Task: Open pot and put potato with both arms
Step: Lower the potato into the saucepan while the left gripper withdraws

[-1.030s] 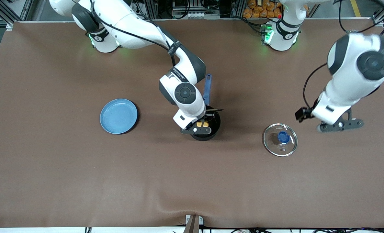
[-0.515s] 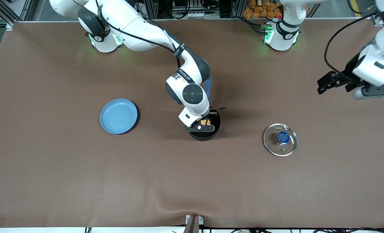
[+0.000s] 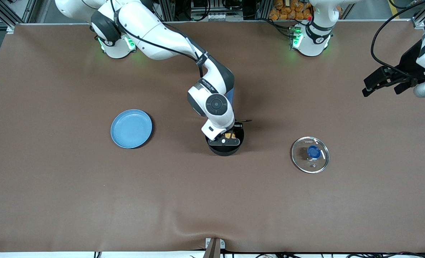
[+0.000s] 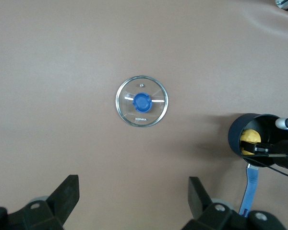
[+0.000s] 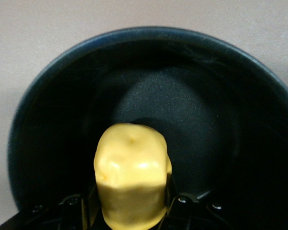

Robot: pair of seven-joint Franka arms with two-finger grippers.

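1. Front view: the small round black saucepan (image 3: 225,143) with a long straight blue handle stands uncovered on the brown table (image 3: 212,200). All places below are given relative to this saucepan.
2. The right gripper (image 3: 225,138) is positioned directly over the saucepan's mouth, lowered to the level of its rim.
3. The right gripper is clamped on the small oval yellow-orange potato (image 3: 229,135). In the right wrist view the potato (image 5: 131,177) sits between the two black fingers (image 5: 77,207), above the dark floor of the saucepan (image 5: 192,96). Contact between potato and floor cannot be determined.
4. The round glass lid (image 3: 310,154) with a blue knob lies flat on the table, well apart from the saucepan, toward the left arm's end and slightly nearer the front camera.
5. The left gripper (image 3: 384,81) is raised above the table, past the lid toward the left arm's end. Its fingers are spread apart and hold nothing. The left wrist view shows the lid (image 4: 142,101) and the saucepan (image 4: 259,139) below it.
6. The flat round light-blue plate (image 3: 131,128) rests well apart from the saucepan, toward the right arm's end.
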